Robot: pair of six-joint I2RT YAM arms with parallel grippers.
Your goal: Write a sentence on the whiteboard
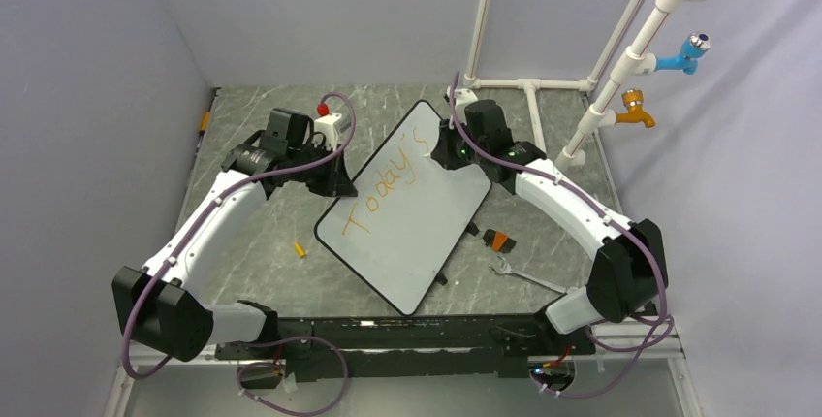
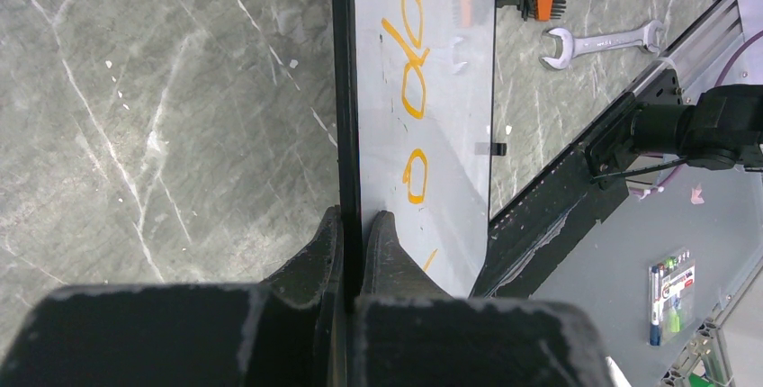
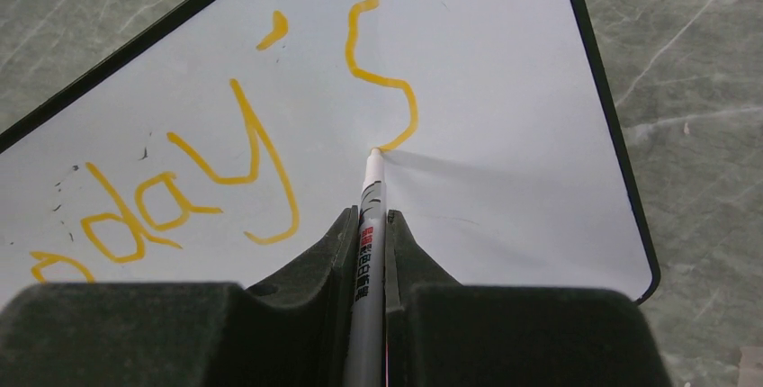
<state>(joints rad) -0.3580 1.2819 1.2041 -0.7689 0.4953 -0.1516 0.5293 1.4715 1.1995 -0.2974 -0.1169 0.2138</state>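
Two robot arms are sharing one whiteboard (image 1: 407,218), which is held tilted up diagonally over the middle of the grey, marble-patterned bench (image 1: 252,242). The left claw (image 2: 351,229) is clenching the whiteboard's thin black rim partway along its left long edge, one dark finger pressing on each face of the board. The right claw (image 3: 371,220) is reaching in over the whiteboard's far corner and is grasping a white-barrelled marker (image 3: 372,191), pinched tight between its two fingers. The marker's tip is touching the white surface right at the lower end of the letter "s".

The sentence (image 1: 392,187) is running in orange handwriting along the whiteboard's left half, from its near end toward its far corner, and is reading only "Today's" in a single line. The rest of the whiteboard's surface is showing bare white, apart from a few faint dark specks near the letters.

Just off the whiteboard's right long edge, an orange-and-black hex key set (image 1: 499,240) is lying on the bench, with a silver open-ended wrench (image 1: 524,275) a little nearer the arm bases. A small orange object (image 1: 300,250), too small to identify, is sitting beside the whiteboard's near left corner. On the left arm's wrist, a white box with a red part (image 1: 330,123) is mounted.
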